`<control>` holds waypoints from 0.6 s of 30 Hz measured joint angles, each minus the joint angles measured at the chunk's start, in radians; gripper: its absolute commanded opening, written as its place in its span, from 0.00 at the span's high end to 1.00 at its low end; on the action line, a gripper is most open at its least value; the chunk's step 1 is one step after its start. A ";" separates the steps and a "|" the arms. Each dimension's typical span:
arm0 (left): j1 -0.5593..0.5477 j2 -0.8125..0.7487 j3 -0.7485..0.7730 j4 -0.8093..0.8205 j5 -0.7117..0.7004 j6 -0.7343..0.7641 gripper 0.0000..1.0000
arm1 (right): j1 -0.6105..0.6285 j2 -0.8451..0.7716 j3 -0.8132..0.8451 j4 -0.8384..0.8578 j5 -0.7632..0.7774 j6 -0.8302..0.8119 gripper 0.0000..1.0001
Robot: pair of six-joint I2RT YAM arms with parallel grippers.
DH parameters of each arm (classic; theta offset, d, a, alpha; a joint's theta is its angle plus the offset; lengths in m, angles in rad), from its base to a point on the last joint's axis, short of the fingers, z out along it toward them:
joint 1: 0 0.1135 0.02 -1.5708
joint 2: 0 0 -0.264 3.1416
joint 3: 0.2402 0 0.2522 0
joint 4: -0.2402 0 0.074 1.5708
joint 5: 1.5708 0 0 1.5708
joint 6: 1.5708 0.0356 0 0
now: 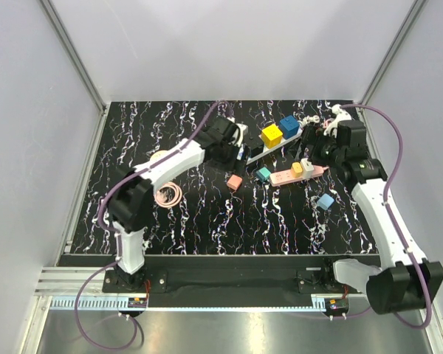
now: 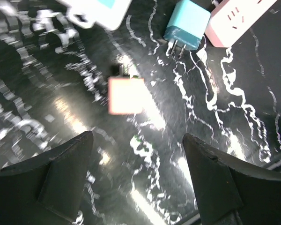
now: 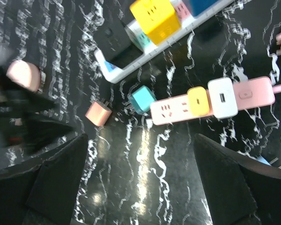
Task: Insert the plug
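Black marbled table (image 1: 207,228) beneath both arms. Left gripper (image 2: 136,150) spread wide, empty, hanging right above the pink plug (image 2: 126,95) — loose on the table, plugged into nothing. Right gripper (image 3: 139,154) likewise spread, holding nothing. White power strip (image 1: 255,155) farther back. Pink power strip (image 3: 178,108) nearer, bearing a yellow adapter (image 3: 198,100) and a white adapter (image 3: 222,97). Teal plug (image 2: 186,24) just beside the pink strip's free end — near the pink plug, apart from it.
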 measured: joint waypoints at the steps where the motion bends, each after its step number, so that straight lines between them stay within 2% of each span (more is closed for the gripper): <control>1: -0.011 0.034 0.016 0.002 -0.003 0.000 0.20 | 0.000 -0.017 -0.005 0.009 -0.005 0.008 0.00; 7: -0.050 0.192 0.085 -0.018 -0.023 -0.001 0.22 | 0.000 -0.095 -0.014 0.090 -0.025 0.036 0.00; 18: -0.056 0.280 0.117 -0.029 -0.071 -0.003 0.25 | 0.000 -0.092 -0.037 0.111 -0.025 0.044 0.00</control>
